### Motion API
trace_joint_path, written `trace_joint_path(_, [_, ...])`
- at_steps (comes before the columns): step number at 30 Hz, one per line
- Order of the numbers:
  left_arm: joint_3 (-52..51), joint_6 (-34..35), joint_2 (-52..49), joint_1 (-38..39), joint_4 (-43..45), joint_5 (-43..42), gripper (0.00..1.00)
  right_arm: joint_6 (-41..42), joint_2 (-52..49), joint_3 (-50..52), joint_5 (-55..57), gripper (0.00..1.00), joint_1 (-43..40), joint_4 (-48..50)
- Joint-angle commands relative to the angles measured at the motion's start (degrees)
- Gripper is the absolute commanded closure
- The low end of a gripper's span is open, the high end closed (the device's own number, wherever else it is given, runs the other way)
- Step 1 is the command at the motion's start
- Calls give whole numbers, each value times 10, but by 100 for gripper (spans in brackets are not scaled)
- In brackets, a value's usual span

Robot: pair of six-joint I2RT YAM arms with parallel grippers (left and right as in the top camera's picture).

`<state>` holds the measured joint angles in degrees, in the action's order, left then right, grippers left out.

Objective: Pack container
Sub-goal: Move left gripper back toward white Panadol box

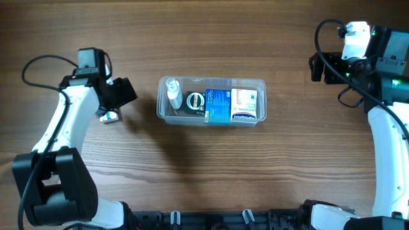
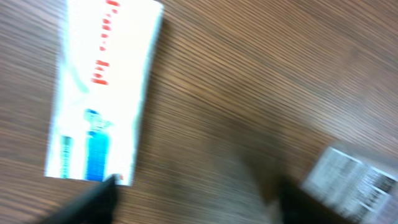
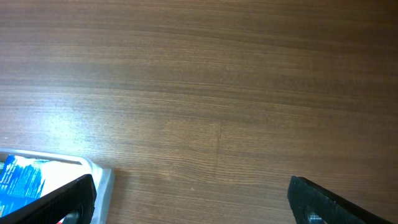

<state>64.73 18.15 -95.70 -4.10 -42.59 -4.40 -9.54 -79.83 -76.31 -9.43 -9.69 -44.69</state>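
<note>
The clear plastic container (image 1: 167, 114) sits mid-table and holds a small clear bottle (image 1: 172, 94), a dark green box with a round white label (image 1: 194, 101), a blue box (image 1: 218, 105) and a white-pink box (image 1: 245, 106). My left gripper (image 1: 123, 93) hovers left of it, above a small white and blue item (image 1: 110, 116). The left wrist view is blurred. Its open fingers (image 2: 199, 194) hold nothing, with a white box with blue and red print (image 2: 99, 93) to their left and another white item (image 2: 356, 184) to their right. My right gripper (image 1: 316, 67) is far right, wide open (image 3: 193, 199) and empty. The container's corner (image 3: 103, 182) shows by its left finger.
Bare wood table lies all round the container. Both arm bases stand at the front corners (image 1: 57, 191) (image 1: 390, 160), with cables trailing from the wrists.
</note>
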Motion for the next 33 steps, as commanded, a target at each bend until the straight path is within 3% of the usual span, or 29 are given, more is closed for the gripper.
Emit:
trace_joint_path(1, [1,-91,-4,-41,3,54,0,-6,-3,-1,-10,0,0,1])
trace_joint_path(7, [1,-180,-10,-44,35,93,0,-6,-3,-1,-10,0,0,1])
trace_joint_path(22, [1,-224,-127,-51,120,113,0,-6,-3,-1,-10,0,0,1])
trace_joint_path(25, [1,-225,-130,-66,123,76,1,-6,-3,-1,-10,0,0,1])
trace_joint_path(28, [1,-225,-130,-80,122,64,6,-6,-3,-1,-10,0,0,1])
trace_joint_path(31, [1,-225,-130,-81,123,46,32,-6,-3,-1,-10,0,0,1])
trace_joint_path(33, [1,-225,-130,-81,123,33,40,-6,-3,-1,-10,0,0,1])
